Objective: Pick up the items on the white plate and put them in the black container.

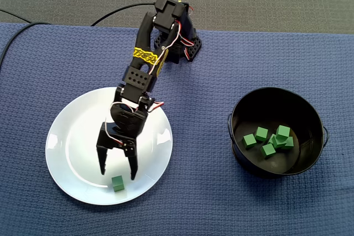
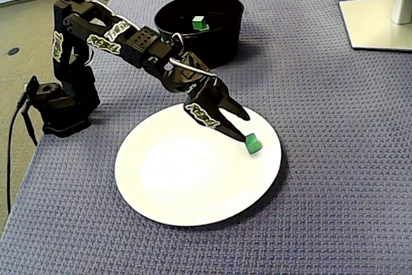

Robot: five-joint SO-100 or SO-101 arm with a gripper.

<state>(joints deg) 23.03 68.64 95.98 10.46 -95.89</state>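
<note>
Black arm (image 1: pixel 145 62) reached forward from its base (image 1: pixel 178 43), upper link folded over the shoulder, forearm sloped down, wrist (image 2: pixel 172 69) pitched low, pincer (image 1: pixel 118 174) pointed downward, jaws spread wide, both tips held close above the surface.

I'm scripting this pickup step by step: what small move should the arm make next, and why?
Probably ease the tool slightly forward and down over the green cube. Its jaws stand open, and the cube lies on the white plate just past the fingertips, in line with the gap, not yet between them.
</note>
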